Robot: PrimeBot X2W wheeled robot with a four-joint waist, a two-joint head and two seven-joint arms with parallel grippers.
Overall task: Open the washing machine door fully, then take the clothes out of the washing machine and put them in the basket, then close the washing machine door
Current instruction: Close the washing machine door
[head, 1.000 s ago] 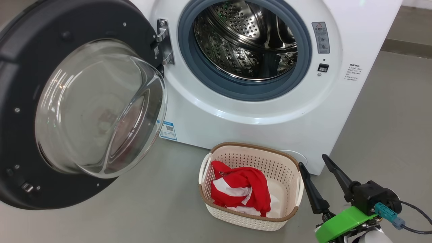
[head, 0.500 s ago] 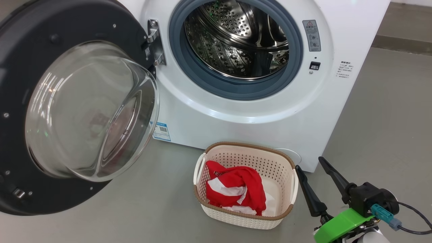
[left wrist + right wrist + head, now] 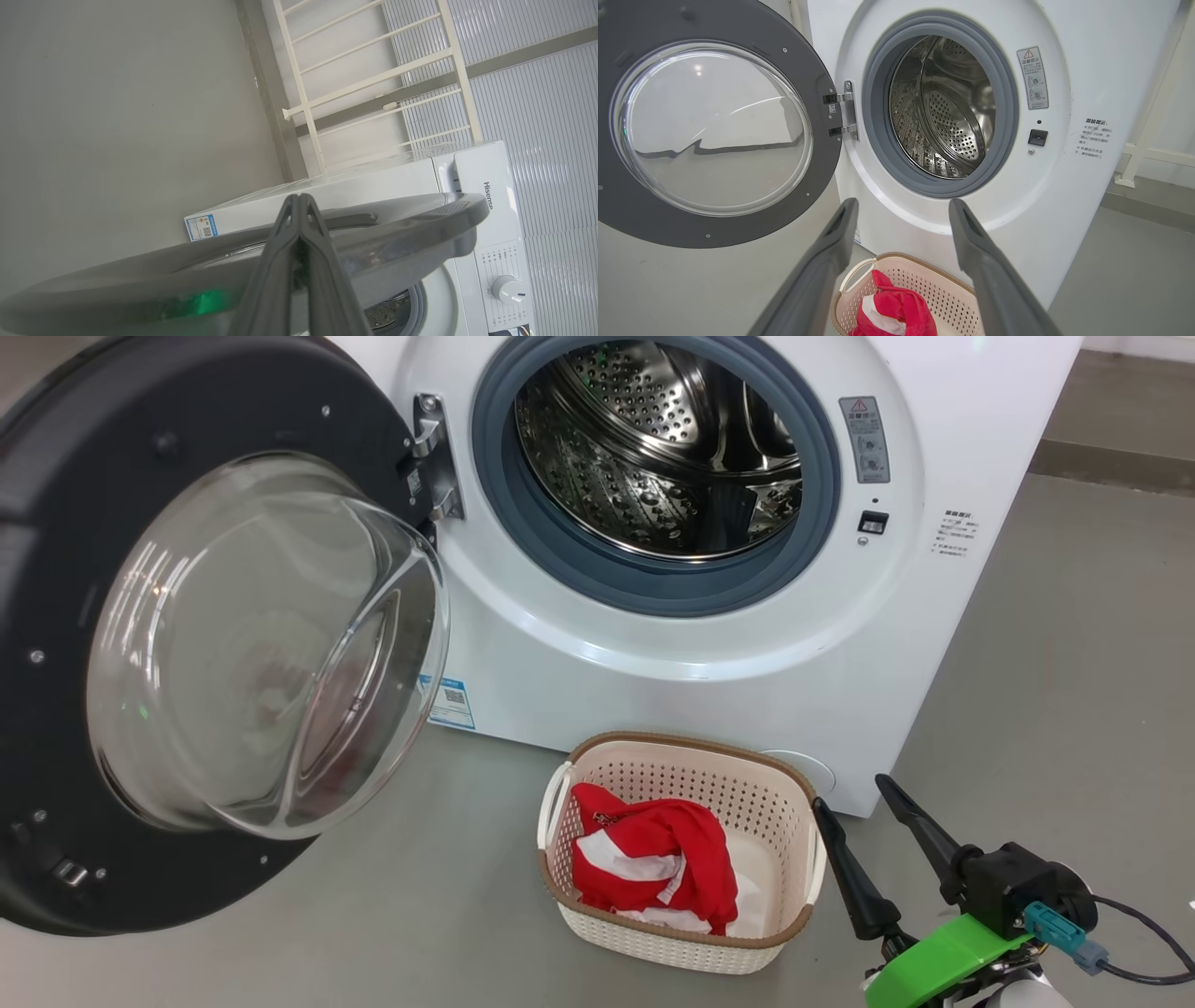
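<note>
The washing machine (image 3: pixel 653 653) stands with its steel drum (image 3: pixel 653 457) showing no fabric inside. Its door (image 3: pixel 261 644) hangs wide open at the left, glass bowl facing me. On the floor in front sits the basket (image 3: pixel 709 784), holding the red and white clothes (image 3: pixel 653 868). My right gripper (image 3: pixel 851 793) hovers open just right of the basket, nothing between its fingers. The right wrist view looks between them, the right gripper (image 3: pixel 902 205) above the clothes (image 3: pixel 892 312) and the basket (image 3: pixel 924 280). My left gripper (image 3: pixel 299 198) is shut, at the door's outer rim (image 3: pixel 397 228); contact is unclear.
Grey floor (image 3: pixel 420 915) spreads around the basket. A raised ledge (image 3: pixel 1111 467) runs along the wall at the right. A white railing (image 3: pixel 373 84) stands behind the machine. A cable (image 3: pixel 1139 933) trails from my right wrist.
The head view has shifted slightly. The door has swung slightly toward closing; the basket, clothes and right gripper keep their places relative to each other.
</note>
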